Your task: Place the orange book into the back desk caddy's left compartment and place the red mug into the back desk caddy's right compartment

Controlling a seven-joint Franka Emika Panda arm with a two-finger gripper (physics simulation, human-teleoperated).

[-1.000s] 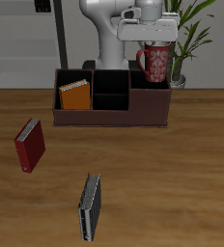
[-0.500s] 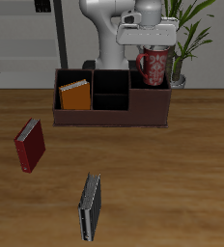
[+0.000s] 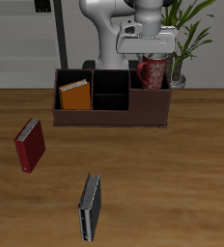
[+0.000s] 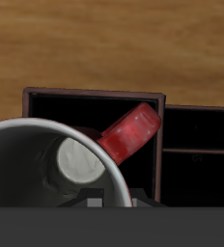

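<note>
Gripper [image 3: 151,54] is clamped on the red mug [image 3: 154,69] above the back desk caddy's [image 3: 110,111] right compartment [image 3: 150,96]; lowering is needed next.

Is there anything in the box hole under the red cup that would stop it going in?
Nothing visible does. The red mug hangs from the gripper over the right compartment of the back desk caddy. The wrist view shows only dark, bare floor there.
</note>
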